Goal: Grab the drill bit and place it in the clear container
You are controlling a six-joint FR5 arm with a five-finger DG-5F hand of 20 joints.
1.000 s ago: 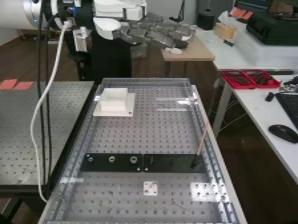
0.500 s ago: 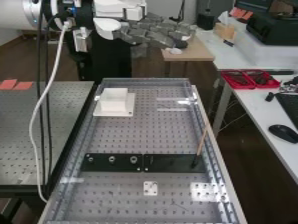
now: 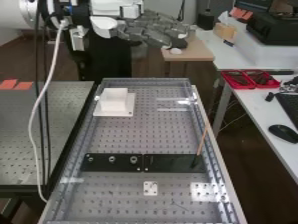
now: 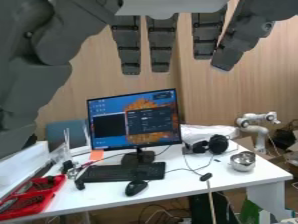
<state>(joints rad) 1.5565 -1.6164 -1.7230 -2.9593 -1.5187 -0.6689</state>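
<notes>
"how far along?"
"nearest, a thin brown rod, probably the bit, stands tilted at the black plate on the worktop."
"beyond?"
"a white box, perhaps the container. farthest, the hand, fingers straight, empty."
"so grasping and placing both remain."

Robot hand eased slightly away from the red tray.
In the high view, within the last half second, the arm and its hand have shifted a little farther from the red tray, on the side toward the arm's base. The metal fitting beside the wrist and the upper stretch of white cable have moved the same way, also slightly farther from that tray.
</notes>
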